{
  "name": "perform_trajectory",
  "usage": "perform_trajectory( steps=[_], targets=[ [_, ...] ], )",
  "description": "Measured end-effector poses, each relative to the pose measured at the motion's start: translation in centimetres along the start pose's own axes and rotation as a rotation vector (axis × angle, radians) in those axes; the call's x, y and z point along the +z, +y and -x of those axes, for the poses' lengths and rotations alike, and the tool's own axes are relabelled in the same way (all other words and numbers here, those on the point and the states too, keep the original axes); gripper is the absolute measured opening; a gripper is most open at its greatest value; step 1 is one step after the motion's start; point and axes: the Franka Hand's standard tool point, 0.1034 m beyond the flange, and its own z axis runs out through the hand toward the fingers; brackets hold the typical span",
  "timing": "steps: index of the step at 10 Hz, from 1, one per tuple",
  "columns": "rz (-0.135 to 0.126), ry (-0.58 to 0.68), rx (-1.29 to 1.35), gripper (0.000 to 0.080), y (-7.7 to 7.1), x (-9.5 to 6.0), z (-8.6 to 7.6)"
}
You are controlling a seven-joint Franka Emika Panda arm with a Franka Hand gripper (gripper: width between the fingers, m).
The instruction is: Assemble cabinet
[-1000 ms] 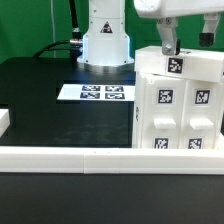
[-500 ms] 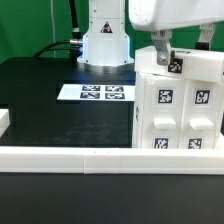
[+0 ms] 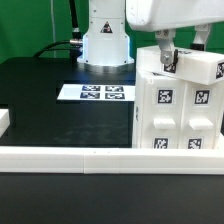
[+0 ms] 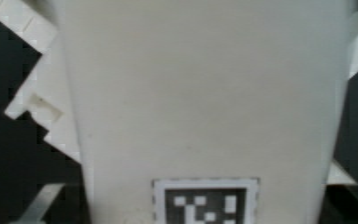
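The cabinet (image 3: pixel 180 115) is a big white box with marker tags on its front, standing at the exterior view's right. A white top panel (image 3: pixel 200 68) sits tilted on it. My gripper (image 3: pixel 184 57) comes down from above with a dark finger (image 3: pixel 165 60) on the panel's left side; the other finger is mostly hidden behind it. The jaws are closing in on the panel. In the wrist view this panel (image 4: pixel 194 100) fills the picture, with its black-and-white marker (image 4: pixel 206 205) near the jaws.
The marker board (image 3: pixel 95 93) lies flat on the black table in front of the robot's white base (image 3: pixel 105 40). A long low white rail (image 3: pixel 90 157) runs along the front edge. A small white piece (image 3: pixel 4 122) shows at the exterior view's left edge.
The gripper came down over the cabinet's top and its jaws narrowed onto the top panel. The panel now sits tilted and shifted, and its markers still show.
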Motion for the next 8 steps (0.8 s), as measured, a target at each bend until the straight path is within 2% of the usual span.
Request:
perform_trajectory(
  steps=[3,8],
  targets=[
    [0.0,0.0,0.024,0.0554,0.05,0.0,0.04],
    [-0.002,0.001,0.445,0.0556,0.02,0.02,0.03]
  ],
)
